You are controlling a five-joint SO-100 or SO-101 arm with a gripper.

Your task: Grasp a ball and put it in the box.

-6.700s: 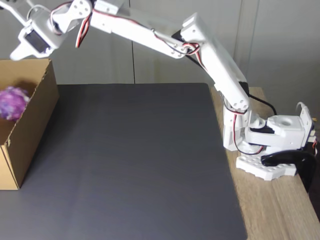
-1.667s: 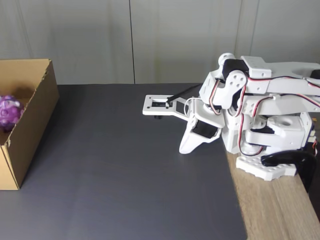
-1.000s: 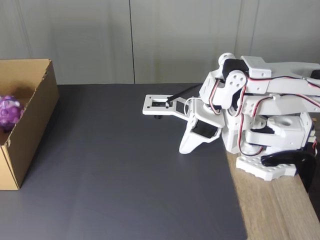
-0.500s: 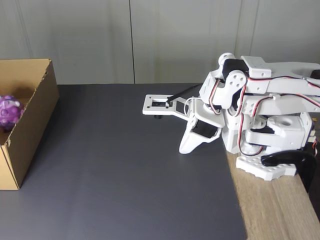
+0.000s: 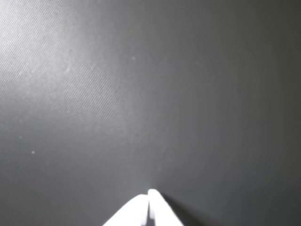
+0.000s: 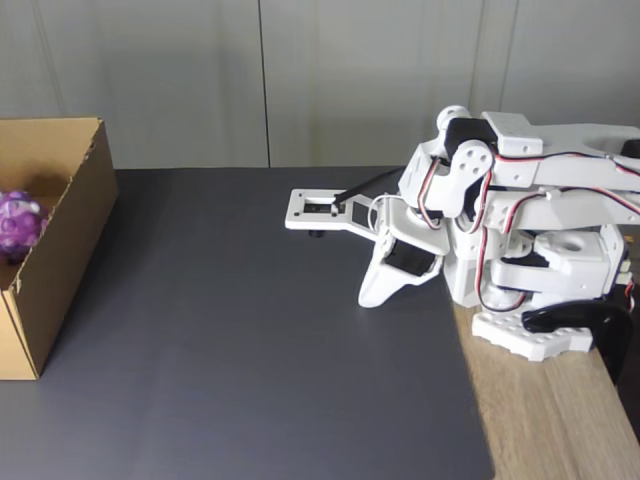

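Bumpy purple ball (image 6: pixel 19 224) sits in cardboard box (image 6: pixel 70 240), far left; looks light, rubbery, grippy across middle. Tool (image 5: pixel 149 200) clenched, empty.

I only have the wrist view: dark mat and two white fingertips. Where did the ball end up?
Observer: The ball sits inside the box, at the left edge of the fixed view.
Operator: And how is the arm posed?
Observer: It is folded over its base at the mat's right edge, with the pincer pointing down at the mat.
Operator: Is the pincer holding anything?
Observer: No, it is shut with nothing between its fingertips, far to the right of the box.
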